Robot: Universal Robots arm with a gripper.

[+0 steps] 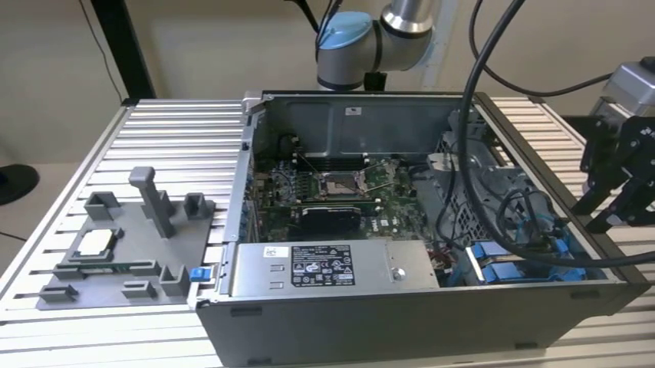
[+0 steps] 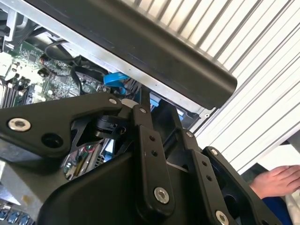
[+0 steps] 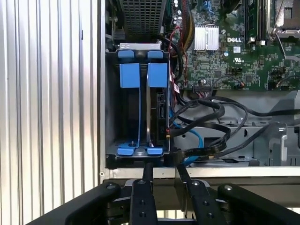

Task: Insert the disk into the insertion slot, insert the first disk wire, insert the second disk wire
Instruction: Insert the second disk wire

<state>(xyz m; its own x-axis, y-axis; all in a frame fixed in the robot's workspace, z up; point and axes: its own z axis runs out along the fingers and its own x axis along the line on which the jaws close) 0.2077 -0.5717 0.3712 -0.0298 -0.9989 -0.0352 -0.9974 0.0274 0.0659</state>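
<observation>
The disk (image 3: pixel 160 107) stands on edge inside the insertion slot (image 3: pixel 110 108), a metal bay at the corner of the open computer case, with its blue caddy tab (image 3: pixel 158 75) at one end. A second blue caddy (image 3: pixel 130 75) sits beside it. A blue wire (image 3: pixel 198 138) and black wires (image 3: pixel 220 115) curl next to the bay; I cannot tell whether any is plugged into the disk. My gripper (image 3: pixel 164 168) hovers over the case rim just outside the bay, open by a narrow gap and holding nothing. In the exterior view my gripper (image 1: pixel 600 218) hangs above the case's wall at the exterior view's right.
The grey labelled power-supply box (image 1: pixel 322 264) lies along the case's front. A grey fixture plate (image 1: pixel 113 253) with small parts sits on the ribbed table (image 1: pixel 174 146) at the exterior view's left. Thick black cables (image 1: pixel 481 115) hang over the case. A person's hand (image 2: pixel 276 180) rests beside the table.
</observation>
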